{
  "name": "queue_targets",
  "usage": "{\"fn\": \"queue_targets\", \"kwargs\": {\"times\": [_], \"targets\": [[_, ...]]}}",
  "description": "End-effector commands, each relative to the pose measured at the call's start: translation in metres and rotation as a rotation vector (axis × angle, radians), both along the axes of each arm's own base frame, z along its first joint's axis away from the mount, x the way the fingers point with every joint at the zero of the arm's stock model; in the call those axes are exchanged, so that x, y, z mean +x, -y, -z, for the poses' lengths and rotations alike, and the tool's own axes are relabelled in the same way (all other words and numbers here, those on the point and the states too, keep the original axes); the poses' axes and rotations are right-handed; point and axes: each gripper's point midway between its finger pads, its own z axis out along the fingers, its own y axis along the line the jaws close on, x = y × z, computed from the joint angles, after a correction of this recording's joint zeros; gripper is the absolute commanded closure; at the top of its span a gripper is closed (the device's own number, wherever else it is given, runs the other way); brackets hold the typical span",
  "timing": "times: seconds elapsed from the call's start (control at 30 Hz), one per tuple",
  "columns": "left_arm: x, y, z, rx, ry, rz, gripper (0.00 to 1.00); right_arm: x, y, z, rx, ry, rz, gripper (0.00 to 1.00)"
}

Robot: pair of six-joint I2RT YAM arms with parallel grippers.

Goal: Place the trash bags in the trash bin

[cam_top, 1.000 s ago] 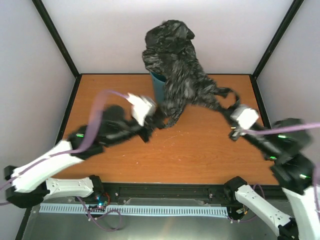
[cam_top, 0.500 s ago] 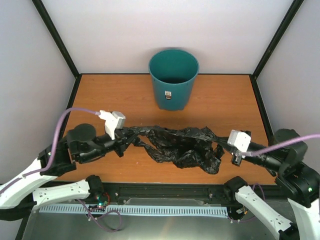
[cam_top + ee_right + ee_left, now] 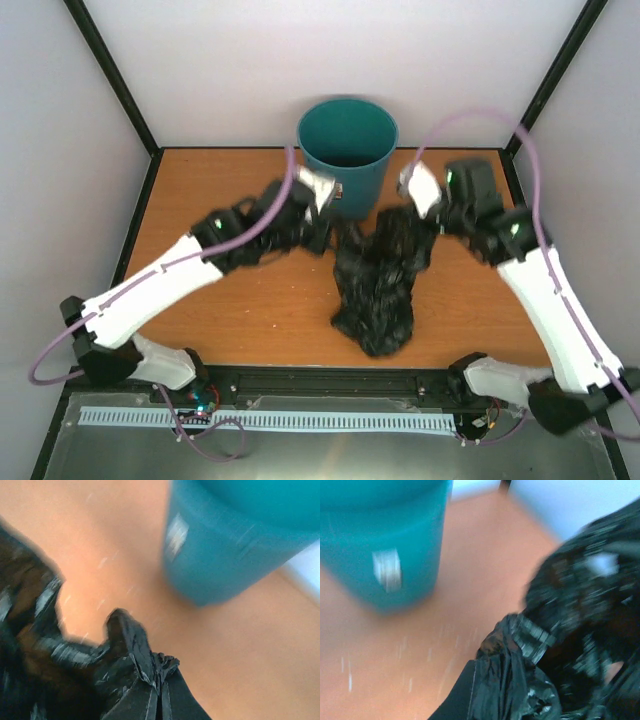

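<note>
The teal trash bin stands upright at the table's far middle; it also shows in the left wrist view and in the right wrist view. The black trash bag hangs between both grippers just in front of the bin, its bulk sagging toward the near edge. My left gripper is shut on the bag's left edge. My right gripper is shut on the bag's right edge. Both wrist views are blurred.
The orange table is enclosed by white walls with black corner posts. The bin stands near the back wall. Purple cables loop over both arms.
Both grippers have moved down, carrying the bag. The bag went from stretched sideways between the grippers to hanging bunched in front of the bin.
</note>
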Motion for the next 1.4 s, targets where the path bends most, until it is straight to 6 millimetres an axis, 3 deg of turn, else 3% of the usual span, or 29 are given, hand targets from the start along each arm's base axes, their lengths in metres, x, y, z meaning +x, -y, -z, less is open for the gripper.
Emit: {"fn": "queue_targets", "kwargs": {"times": [0.0, 0.07, 0.1, 0.13, 0.2, 0.23, 0.27, 0.3, 0.33, 0.37, 0.4, 0.43, 0.47, 0.5, 0.53, 0.57, 0.63, 0.73, 0.8, 0.9, 1.0, 1.07, 1.13, 1.23, 1.3, 1.37], "targets": [[0.011, -0.002, -0.26, -0.373, 0.477, 0.052, 0.99, 0.033, 0.02, -0.226, 0.125, 0.512, 0.117, 0.97], [-0.016, -0.013, -0.345, -0.564, 0.596, 0.124, 0.99, -0.008, 0.026, -0.326, 0.262, 0.725, 0.067, 0.97], [-0.037, -0.012, -0.372, -0.657, 0.633, 0.222, 0.99, -0.037, 0.031, -0.364, 0.337, 0.83, 0.032, 0.97], [-0.061, -0.011, -0.391, -0.732, 0.664, 0.331, 0.99, -0.066, 0.033, -0.387, 0.4, 0.906, -0.019, 0.97], [-0.091, -0.008, -0.39, -0.79, 0.664, 0.483, 0.99, -0.102, 0.04, -0.398, 0.442, 0.975, -0.073, 0.97], [-0.089, 0.001, -0.366, -0.76, 0.623, 0.492, 0.99, -0.104, 0.041, -0.384, 0.43, 0.971, -0.073, 0.97], [-0.08, 0.009, -0.333, -0.705, 0.579, 0.468, 0.99, -0.09, 0.038, -0.35, 0.39, 0.936, -0.059, 0.97], [-0.061, 0.02, -0.278, -0.603, 0.517, 0.41, 0.99, -0.079, 0.039, -0.31, 0.331, 0.925, -0.035, 0.97], [-0.039, 0.027, -0.21, -0.476, 0.453, 0.329, 0.99, -0.05, 0.038, -0.246, 0.227, 0.84, 0.007, 0.97], [-0.019, 0.03, -0.113, -0.308, 0.338, 0.248, 0.99, -0.026, 0.047, -0.186, 0.112, 0.76, 0.085, 0.97], [-0.011, 0.021, -0.044, -0.185, 0.266, 0.184, 0.99, 0.003, 0.054, -0.105, -0.041, 0.639, 0.141, 0.97], [-0.012, 0.012, 0.006, -0.106, 0.211, 0.154, 0.99, 0.016, 0.062, -0.026, -0.187, 0.514, 0.155, 0.97], [-0.017, 0.002, 0.039, -0.053, 0.173, 0.129, 0.99, 0.013, 0.068, 0.034, -0.28, 0.402, 0.135, 0.97], [-0.024, -0.007, 0.052, -0.031, 0.159, 0.106, 0.99, 0.0, 0.069, 0.077, -0.305, 0.294, 0.099, 0.97], [-0.035, -0.01, 0.049, -0.048, 0.16, 0.115, 0.99, -0.019, 0.066, 0.086, -0.271, 0.227, 0.057, 0.97], [-0.05, -0.007, 0.033, -0.102, 0.163, 0.16, 0.99, -0.038, 0.057, 0.076, -0.208, 0.217, -0.004, 0.97], [-0.074, -0.006, -0.01, -0.219, 0.185, 0.231, 0.99, -0.089, 0.035, 0.024, -0.05, 0.293, -0.214, 0.97], [-0.111, -0.002, -0.059, -0.345, 0.168, 0.396, 0.99, -0.164, 0.021, -0.047, 0.135, 0.422, -0.448, 0.97], [-0.127, -0.001, -0.085, -0.42, 0.163, 0.476, 0.99, -0.186, 0.019, -0.076, 0.197, 0.41, -0.495, 0.97], [-0.137, 0.0, -0.118, -0.496, 0.173, 0.52, 0.99, -0.194, 0.017, -0.106, 0.271, 0.396, -0.497, 0.97], [-0.121, -0.005, -0.139, -0.484, 0.174, 0.412, 0.99, -0.176, 0.018, -0.13, 0.311, 0.415, -0.402, 0.97], [-0.104, -0.007, -0.136, -0.426, 0.169, 0.315, 0.99, -0.149, 0.023, -0.142, 0.303, 0.434, -0.282, 0.97], [-0.084, -0.004, -0.121, -0.339, 0.172, 0.226, 0.99, -0.111, 0.032, -0.14, 0.27, 0.425, -0.115, 0.97], [-0.055, 0.006, -0.081, -0.189, 0.131, 0.125, 0.99, -0.051, 0.045, -0.108, 0.168, 0.359, 0.099, 0.97], [-0.036, 0.018, -0.054, -0.138, 0.07, 0.106, 0.99, -0.024, 0.049, -0.075, 0.086, 0.306, 0.174, 0.97], [-0.013, 0.024, -0.04, -0.123, 0.057, 0.084, 0.99, -0.004, 0.051, -0.048, 0.022, 0.278, 0.213, 0.97]]}}
